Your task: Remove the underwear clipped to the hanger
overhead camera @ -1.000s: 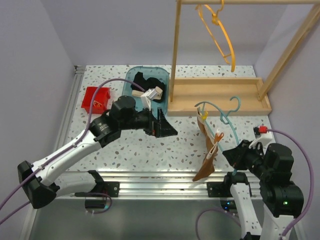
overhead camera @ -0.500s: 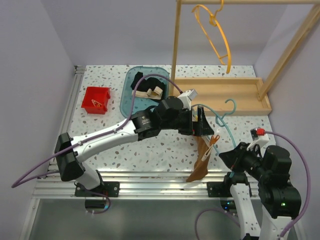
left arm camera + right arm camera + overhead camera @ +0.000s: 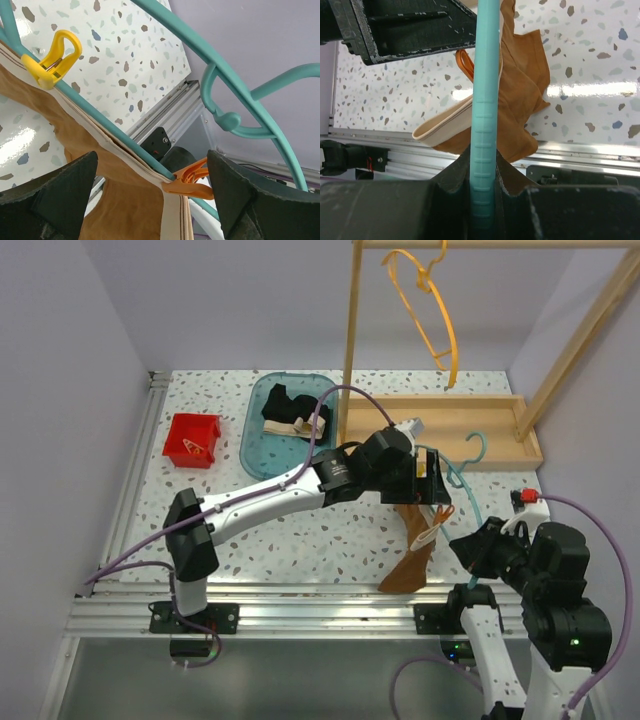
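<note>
My right gripper (image 3: 484,175) is shut on the bar of the teal hanger (image 3: 485,100), holding it above the table near the front right. The rust-brown underwear (image 3: 410,565) hangs from the hanger (image 3: 470,455), pinned by a yellow clip (image 3: 52,60) and an orange clip (image 3: 190,182). My left gripper (image 3: 150,175) is open, its fingers either side of the hanger bar and the brown underwear (image 3: 120,200), with the right finger close beside the orange clip. The black underwear (image 3: 285,405) with a beige waistband lies in the teal tray (image 3: 257,445) at the back.
A red bin (image 3: 192,438) sits at the back left. A wooden rack (image 3: 440,425) stands at the back right, with an orange hanger (image 3: 430,300) on its top rail. The left arm stretches across the middle of the table.
My left arm has swung right from beside the teal tray to the hanger, and its open fingers now straddle the orange clip. The right gripper still holds the hanger.
</note>
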Available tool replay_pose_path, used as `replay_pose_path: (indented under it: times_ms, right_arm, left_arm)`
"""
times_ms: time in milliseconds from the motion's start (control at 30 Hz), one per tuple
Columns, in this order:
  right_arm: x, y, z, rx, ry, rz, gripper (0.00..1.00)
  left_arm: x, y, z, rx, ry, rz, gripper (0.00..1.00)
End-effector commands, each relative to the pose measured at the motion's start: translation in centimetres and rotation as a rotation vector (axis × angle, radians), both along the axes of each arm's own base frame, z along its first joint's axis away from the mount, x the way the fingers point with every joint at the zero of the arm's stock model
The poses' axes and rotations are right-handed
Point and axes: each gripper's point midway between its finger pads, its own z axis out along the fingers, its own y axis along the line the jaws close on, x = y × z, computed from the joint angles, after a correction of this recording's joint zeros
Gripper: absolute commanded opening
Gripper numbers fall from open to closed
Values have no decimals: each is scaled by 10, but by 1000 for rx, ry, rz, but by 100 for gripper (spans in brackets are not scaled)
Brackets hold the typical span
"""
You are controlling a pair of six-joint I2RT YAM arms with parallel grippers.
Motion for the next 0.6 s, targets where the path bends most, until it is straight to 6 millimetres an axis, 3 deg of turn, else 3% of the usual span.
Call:
replay_pose_path:
  times_ms: [0,433,467,533,567]
  right_arm:
    - [7,-6,20,-41,-72,-6,0]
    - [14,-19,31,-90,-79,-67,0]
    - [14,-21,33,-94,-80,-79,0]
    - [16,-22,37,-92,-86,-83,0]
    - [16,-22,38,-92,-87,-83,0]
  left_arm:
    - [-4,-4,19,-19,-13,-2,93]
    - [-18,13,-1,-12,6,-2,80]
    - [-20,18,-14,9,20,3,79]
    - [-23,22,-9,-23,20,9,78]
    - [-25,26,-19,-10,32,11,77]
